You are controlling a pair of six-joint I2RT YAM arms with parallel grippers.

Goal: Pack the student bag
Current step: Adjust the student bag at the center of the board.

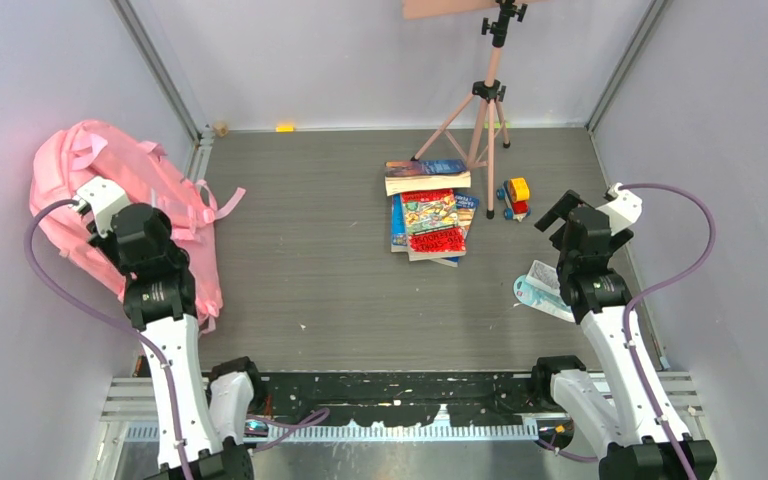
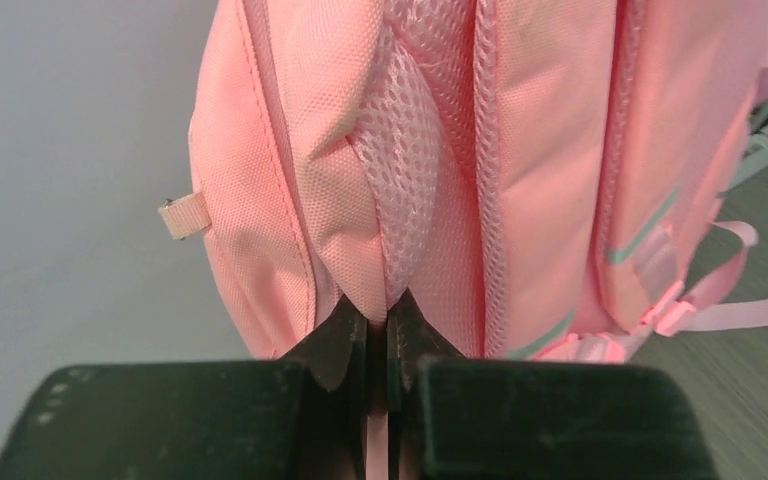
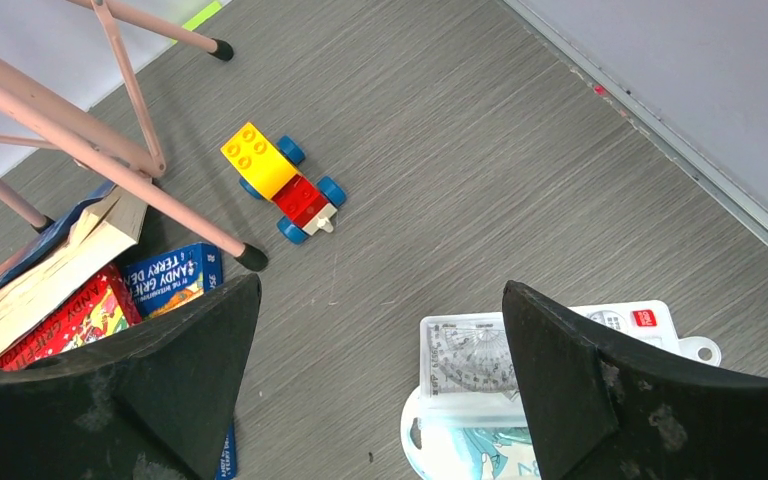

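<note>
The left pincer is pinched tight on a fold of the bag, just where its mesh meets plain pink cloth. Beyond the bag on the left is a pale wall. On the right, the straps trail onto the grey surface.

The floor is a grey surface with fine wood grain. Pale lilac-white walls close it at the back, left and right, with slanted metal posts in the far corners. A pink tripod stands near the back and carries something flat, perhaps a board. The light is soft and even
</note>
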